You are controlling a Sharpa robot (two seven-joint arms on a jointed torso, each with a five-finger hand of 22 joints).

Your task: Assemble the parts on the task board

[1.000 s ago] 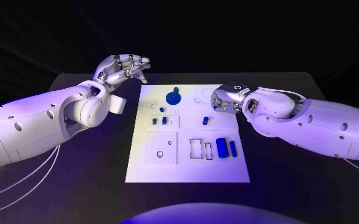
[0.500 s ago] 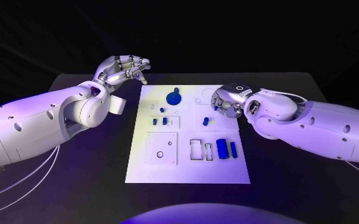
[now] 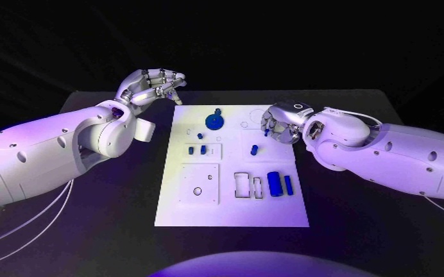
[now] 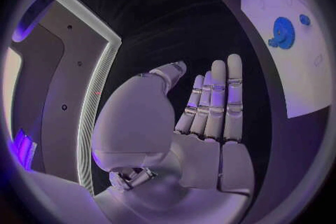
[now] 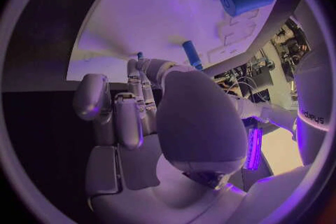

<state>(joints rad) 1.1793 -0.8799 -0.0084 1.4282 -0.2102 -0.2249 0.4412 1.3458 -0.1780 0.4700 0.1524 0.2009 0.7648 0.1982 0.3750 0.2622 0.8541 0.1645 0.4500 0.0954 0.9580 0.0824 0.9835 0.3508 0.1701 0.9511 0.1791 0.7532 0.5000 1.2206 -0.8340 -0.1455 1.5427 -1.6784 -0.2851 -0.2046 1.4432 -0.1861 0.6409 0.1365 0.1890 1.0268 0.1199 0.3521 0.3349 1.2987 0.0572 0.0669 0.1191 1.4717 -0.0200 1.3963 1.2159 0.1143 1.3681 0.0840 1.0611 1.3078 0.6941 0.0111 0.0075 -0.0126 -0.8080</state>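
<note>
Most of the job is left to do. Small blue parts lie loose on my white task board [image 3: 231, 209]: a round disc [image 3: 213, 121], a thick cylinder [image 3: 274, 182], a thin bar [image 3: 289, 184]. My right hand [image 3: 278, 123] pinches a little blue peg [image 3: 266, 133] just over the board's far right side. My left hand [image 3: 153, 85] holds nothing, fingers curled, beside the board's far left corner.

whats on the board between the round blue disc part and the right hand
Head view: no blue part lies between the round blue disc part and the right hand, just white task board with faint ring outlines.
</note>
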